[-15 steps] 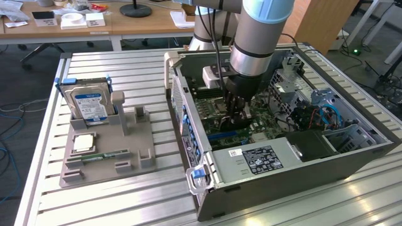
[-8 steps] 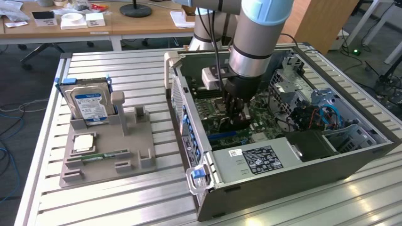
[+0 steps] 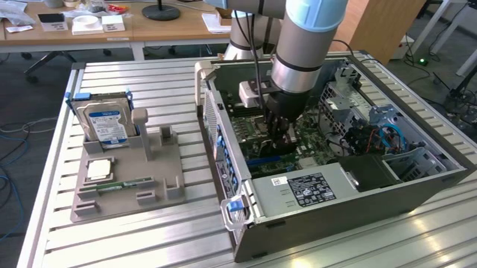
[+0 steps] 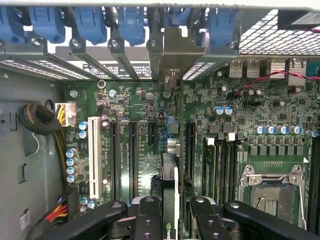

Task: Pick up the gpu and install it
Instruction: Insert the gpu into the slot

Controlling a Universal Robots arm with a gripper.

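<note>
We see the arm reaching down into the open computer case (image 3: 417,167) on the bench (image 3: 149,234), its pincer (image 4: 171,212) closed on the gpu (image 4: 170,185), which stands on edge over the motherboard (image 4: 140,130). The card's silver bracket (image 4: 176,50) sits up among the blue slot clips (image 4: 90,22) at the case's rear wall. Well apart, the grey holder (image 3: 142,173) carries the hard drive (image 3: 104,123) and memory stick (image 3: 119,185).

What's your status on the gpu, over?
Gripper inside the computer case, shut on the gpu. Card edge-on above the motherboard slots. Nothing in the way.
</note>
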